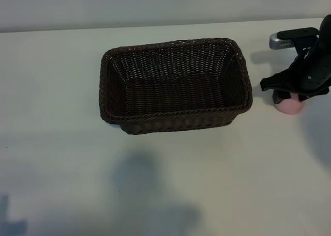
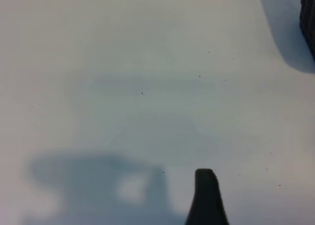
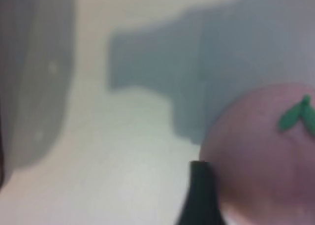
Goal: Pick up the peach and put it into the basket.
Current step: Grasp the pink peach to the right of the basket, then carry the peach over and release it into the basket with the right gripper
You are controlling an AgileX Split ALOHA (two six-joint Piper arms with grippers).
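Down at the right of the table (image 1: 155,184), right gripper (image 1: 287,97) low over the peach (image 1: 289,107), jaws apart, one dark finger (image 3: 199,195) just beside the pink skin, possibly touching, hard to say from the wrist view. No grip yet. Reaching step, then: next comes settling the jaws either side of the fruit and closing, then lifting and carrying across. Further along, basket (image 1: 176,117) standing open with nothing in it. Left gripper (image 2: 206,200) parked, open, nothing held
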